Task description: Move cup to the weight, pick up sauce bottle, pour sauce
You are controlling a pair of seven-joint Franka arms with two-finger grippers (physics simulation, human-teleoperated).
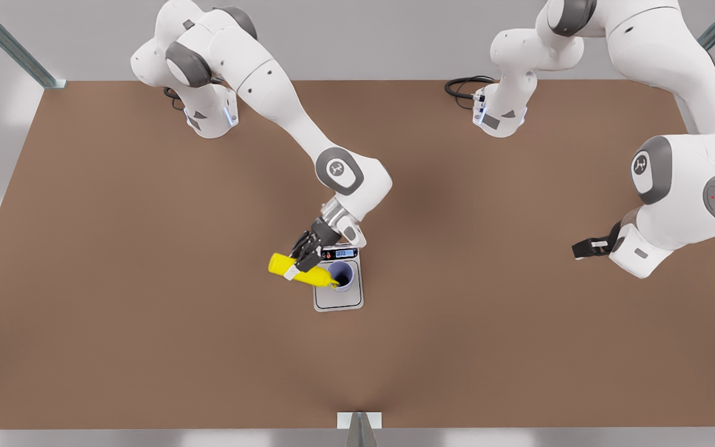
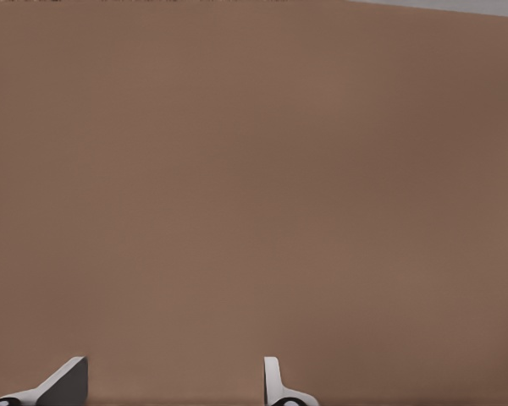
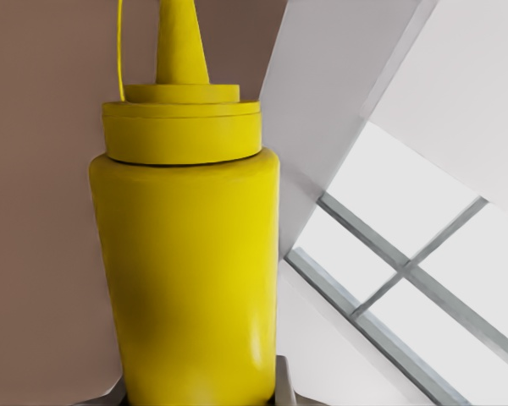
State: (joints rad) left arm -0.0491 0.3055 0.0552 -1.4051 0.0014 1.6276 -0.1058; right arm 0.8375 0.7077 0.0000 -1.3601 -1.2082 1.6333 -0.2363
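Judging by how things lie now, we put the task in its last step. The small lavender-blue tapered cup (image 1: 341, 275) already stands upright on the flat silver-grey digital scale (image 1: 338, 300), on the half nearer the scale's dark display strip, so that move looks done. The bright yellow cylindrical squeeze bottle (image 1: 298, 270) is off the brown table (image 1: 115, 279) and pinched across its body by our right gripper (image 1: 303, 257), so the pick-up looks done too. What remains, in our judgement, is the pouring itself: we cannot make out any yellow droplets in the cup's dark inside.

On orientation, in the front view the bottle lies nearly level, with its long axis running from about ten o'clock at the base to about four o'clock at the nozzle. The pointed nozzle tip reaches the cup's rim on its nine o'clock side and aims into the opening. In the right wrist view we see the bottle (image 3: 190, 271) lengthwise, nozzle away from the wrist.

Our left gripper (image 1: 583, 248) waits well apart, out toward three o'clock from the scale, above bare table, with its fingertips (image 2: 275, 382) spread and nothing between them.
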